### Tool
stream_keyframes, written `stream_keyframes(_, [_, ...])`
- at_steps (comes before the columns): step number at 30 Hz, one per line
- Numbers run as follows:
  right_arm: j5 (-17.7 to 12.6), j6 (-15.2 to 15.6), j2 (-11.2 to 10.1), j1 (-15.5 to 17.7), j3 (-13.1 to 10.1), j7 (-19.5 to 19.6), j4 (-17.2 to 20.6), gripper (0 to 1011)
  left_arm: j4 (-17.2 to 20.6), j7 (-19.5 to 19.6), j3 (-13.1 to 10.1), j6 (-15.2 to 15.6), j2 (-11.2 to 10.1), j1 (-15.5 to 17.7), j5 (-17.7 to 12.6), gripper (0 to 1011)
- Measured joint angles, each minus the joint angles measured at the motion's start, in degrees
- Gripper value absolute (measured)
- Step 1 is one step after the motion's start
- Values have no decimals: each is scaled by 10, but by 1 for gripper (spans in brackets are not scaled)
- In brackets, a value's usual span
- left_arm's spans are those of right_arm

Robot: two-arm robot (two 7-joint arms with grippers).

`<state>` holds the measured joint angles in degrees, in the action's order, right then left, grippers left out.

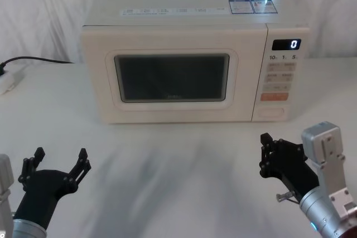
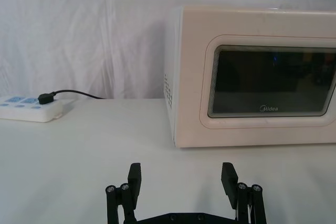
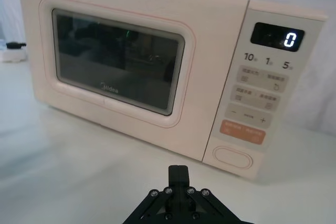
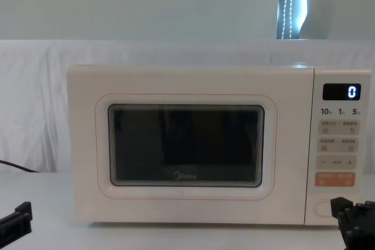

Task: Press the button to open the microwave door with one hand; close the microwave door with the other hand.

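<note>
Microwave (image 1: 189, 71) sits toward the back of the white table (image 1: 167, 176), front facing the robot. Microwave door (image 1: 173, 76) is shut flush with the body; dark window, grey Midea logo along its lower edge. Control panel on the right side of the front; black display (image 1: 286, 44) reads "0". Below it, small beige keys, then the orange key (image 1: 274, 96), then the button (image 1: 271, 112) at the very bottom of the panel, a wide cream pill shape, nothing touching it.

Right gripper (image 1: 266, 154): low in front of the microwave's right end, below and just in front of the control panel, well clear of it. Fingers pressed together into one narrow tip, seen plainly in the right wrist view (image 3: 178, 174), where the tip points up toward the button (image 3: 234, 157) with bare table between. Arm comes in from the lower right; silver wrist housing behind the black fingers. In the chest view the gripper (image 4: 343, 210) sits at the lower right, beside the panel's bottom corner.

Left gripper (image 1: 60, 163): low at the left front of the table, well apart from the microwave. Fingers spread wide, holding nothing; the left wrist view shows both fingertips (image 2: 135, 177) upright with bare table between them, facing the microwave's left corner.

White power strip (image 2: 29, 107) with a black plug lies on the table off to the microwave's left.
</note>
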<state>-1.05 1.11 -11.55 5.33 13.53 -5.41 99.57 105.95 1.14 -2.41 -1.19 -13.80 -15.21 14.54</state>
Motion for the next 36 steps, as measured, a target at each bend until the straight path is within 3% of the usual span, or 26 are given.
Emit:
stream_keyframes(16, [40, 47, -5, -61, 3, -44, -42, 0, 0, 0, 0, 0, 0, 0, 0, 1001])
stream_keyframes(25, [52, 75, 10, -97, 2, -45, -83, 0, 0, 0, 0, 0, 0, 0, 0, 1001])
stream_keyframes(36, [44, 109, 39, -134, -20, -36, -128, 0, 0, 0, 0, 0, 0, 0, 0, 1001])
